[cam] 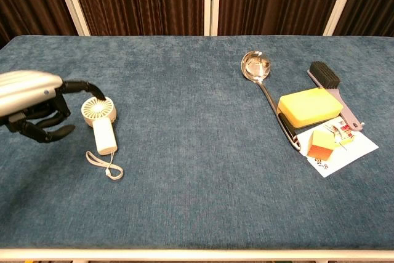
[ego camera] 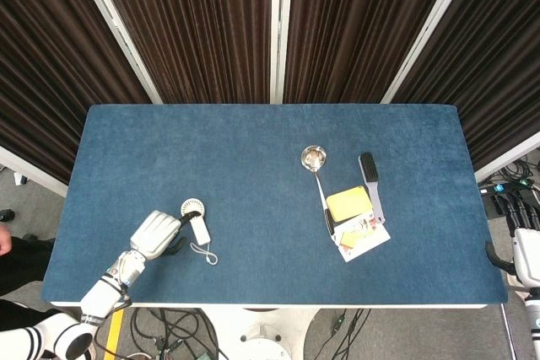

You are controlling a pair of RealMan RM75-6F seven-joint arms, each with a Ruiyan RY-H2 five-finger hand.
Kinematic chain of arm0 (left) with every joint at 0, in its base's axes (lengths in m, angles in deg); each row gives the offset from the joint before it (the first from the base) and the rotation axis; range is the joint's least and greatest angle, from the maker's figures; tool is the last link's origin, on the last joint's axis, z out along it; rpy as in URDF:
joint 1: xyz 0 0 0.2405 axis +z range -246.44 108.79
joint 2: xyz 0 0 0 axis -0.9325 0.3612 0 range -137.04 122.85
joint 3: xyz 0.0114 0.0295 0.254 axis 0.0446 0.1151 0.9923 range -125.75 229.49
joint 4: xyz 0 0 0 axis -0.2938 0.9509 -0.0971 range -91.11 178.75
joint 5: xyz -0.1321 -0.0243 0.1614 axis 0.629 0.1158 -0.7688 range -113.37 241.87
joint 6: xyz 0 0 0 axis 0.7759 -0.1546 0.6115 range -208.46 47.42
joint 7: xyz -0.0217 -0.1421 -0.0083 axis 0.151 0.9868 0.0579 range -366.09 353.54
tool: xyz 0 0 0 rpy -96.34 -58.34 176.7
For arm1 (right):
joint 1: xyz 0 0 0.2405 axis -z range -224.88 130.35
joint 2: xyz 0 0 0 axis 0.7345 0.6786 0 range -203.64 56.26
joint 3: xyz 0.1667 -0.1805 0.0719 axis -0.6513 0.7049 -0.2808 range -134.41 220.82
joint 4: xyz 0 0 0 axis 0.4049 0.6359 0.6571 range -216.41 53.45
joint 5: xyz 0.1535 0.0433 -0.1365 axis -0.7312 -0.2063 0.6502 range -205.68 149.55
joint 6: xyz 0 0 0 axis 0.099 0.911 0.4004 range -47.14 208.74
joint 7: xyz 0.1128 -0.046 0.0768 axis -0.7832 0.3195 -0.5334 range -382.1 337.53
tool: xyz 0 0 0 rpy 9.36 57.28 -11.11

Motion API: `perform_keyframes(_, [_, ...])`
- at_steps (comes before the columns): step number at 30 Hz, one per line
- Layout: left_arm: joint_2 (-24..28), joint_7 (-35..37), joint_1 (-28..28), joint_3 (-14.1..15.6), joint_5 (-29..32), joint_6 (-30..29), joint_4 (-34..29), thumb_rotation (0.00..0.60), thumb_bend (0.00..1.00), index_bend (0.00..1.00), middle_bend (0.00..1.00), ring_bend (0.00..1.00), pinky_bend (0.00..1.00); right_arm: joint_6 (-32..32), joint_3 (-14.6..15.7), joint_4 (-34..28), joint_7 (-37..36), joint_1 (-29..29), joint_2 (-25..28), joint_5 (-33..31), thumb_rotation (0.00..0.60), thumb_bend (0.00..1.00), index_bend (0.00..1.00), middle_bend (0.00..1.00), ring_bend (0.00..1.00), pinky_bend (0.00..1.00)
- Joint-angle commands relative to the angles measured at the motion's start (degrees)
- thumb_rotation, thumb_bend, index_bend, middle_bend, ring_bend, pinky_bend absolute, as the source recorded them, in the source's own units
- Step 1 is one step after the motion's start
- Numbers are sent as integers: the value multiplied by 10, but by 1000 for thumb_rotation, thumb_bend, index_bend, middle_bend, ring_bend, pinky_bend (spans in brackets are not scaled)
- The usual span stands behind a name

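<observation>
While the head view looks straight down on the whole blue table (ego camera: 253, 149) w/ curtains behind and cables on the floor, the chest view sits low and close, so it shows stuff the top-down one can't. From the chest cam the left hand (cam: 34, 100) is raised off the cloth, dark fingers (cam: 52, 129) curled under the silver back, one finger stuck out toward the small white handheld fan (cam: 100, 121). Tip is just beside the fan's round head, and I see a sliver of gap, so not touching afaict. Holding nothing, fingers curled in.

From above, same left hand (ego camera: 155, 234) looks like it's right up against the fan (ego camera: 196, 217), you can't tell height at all. The fan lies flat near the table's front left, round head away from the robot, handle toward it, w/ its white wrist strap (cam: 106, 165) looped on the cloth.

The right hand isn't visible in either view; only a bit of the right arm (ego camera: 525, 263) off the table edge in the head cam.

Counts: 1 fan, 1 metal ladle (cam: 261, 87), 1 yellow sponge (cam: 309, 106) lying over the ladle's handle, 1 black brush (cam: 329, 87) beside the sponge, 1 small orange box (cam: 321, 143) on 1 white paper sheet (cam: 351, 152). All of that is on the right side, well apart from the fan.
</observation>
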Motion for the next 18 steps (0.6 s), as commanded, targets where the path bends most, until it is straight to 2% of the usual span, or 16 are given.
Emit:
perform_keyframes(1, [14, -6, 4, -2, -5, -12, -15, 600, 455, 193, 857, 884, 913, 0, 0, 1, -1, 0, 0, 0, 600, 303, 0, 0, 0, 0])
perform_keyframes(5, [23, -18, 15, -3, -6, -36, -18, 600, 453, 193, 849, 872, 901, 1, 0, 1, -3, 0, 0, 1, 600, 304, 0, 0, 0, 0])
perform_keyframes(8, [25, -15, 35, -3, -16, -77, -10, 600, 434, 192, 763, 766, 824, 3, -1, 0, -7, 1, 0, 3, 600, 304, 0, 0, 0, 0])
perform_keyframes(11, [34, -17, 56, 1, -23, -114, 3, 600, 380, 192, 510, 459, 636, 6, -2, 0, -11, 1, -1, 5, 600, 304, 0, 0, 0, 0])
perform_keyframes(14, [53, -28, 80, 3, -4, -134, -4, 600, 252, 191, 273, 196, 448, 8, -3, 4, -15, 1, -4, 7, 600, 304, 0, 0, 0, 0])
perform_keyframes(15, [60, -26, 87, 4, 0, -141, -6, 600, 202, 191, 210, 129, 380, 9, -3, 5, -16, 1, -5, 6, 600, 304, 0, 0, 0, 0])
perform_keyframes(18, [79, -11, 109, 4, 6, -166, -9, 600, 122, 191, 147, 65, 294, 10, -3, 9, -15, 2, -8, 7, 600, 304, 0, 0, 0, 0])
